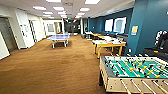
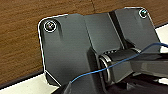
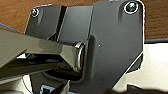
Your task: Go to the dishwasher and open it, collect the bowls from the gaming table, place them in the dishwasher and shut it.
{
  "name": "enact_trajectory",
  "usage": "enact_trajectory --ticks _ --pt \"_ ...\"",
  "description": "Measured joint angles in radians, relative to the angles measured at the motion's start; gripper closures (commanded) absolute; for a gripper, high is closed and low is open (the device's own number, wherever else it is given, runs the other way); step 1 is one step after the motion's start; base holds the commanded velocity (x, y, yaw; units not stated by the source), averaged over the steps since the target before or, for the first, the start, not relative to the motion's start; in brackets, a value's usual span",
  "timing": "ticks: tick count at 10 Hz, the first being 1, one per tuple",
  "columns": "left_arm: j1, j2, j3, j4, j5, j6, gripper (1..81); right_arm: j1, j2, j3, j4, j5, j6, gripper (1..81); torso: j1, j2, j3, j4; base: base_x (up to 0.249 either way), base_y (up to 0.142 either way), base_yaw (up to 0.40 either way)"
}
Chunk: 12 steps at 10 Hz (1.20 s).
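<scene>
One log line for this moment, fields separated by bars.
phase: driving | ahead right: gaming table with yellow frame | near right: foosball table | ahead left: ping-pong table | floor: brown carpet

Occlusions and cut-offs, head view

Foosball table (image 1: 135, 72) is cut off at the right and lower edges. Items on the yellow-framed bench (image 1: 110, 44) are too blurred to identify. The far corridor is indistinct.

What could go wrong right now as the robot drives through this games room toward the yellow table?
The foosball table sits close on the robot's right, and its rods stick out toward the carpet lane, so the base or an arm could clip them in a turn. Farther on, the gaming table with the yellow frame stands beside other furniture by the blue wall, leaving a tight approach.
</scene>
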Motion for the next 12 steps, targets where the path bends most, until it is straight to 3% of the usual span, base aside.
enact_trajectory --ticks 12 --pt "0.000 -0.002 0.000 0.000 0.000 0.000 1.0 0.001 0.000 -0.004 0.000 0.000 0.000 1.0 0.000 0.000 0.000 0.000 0.127 0.000 0.000"
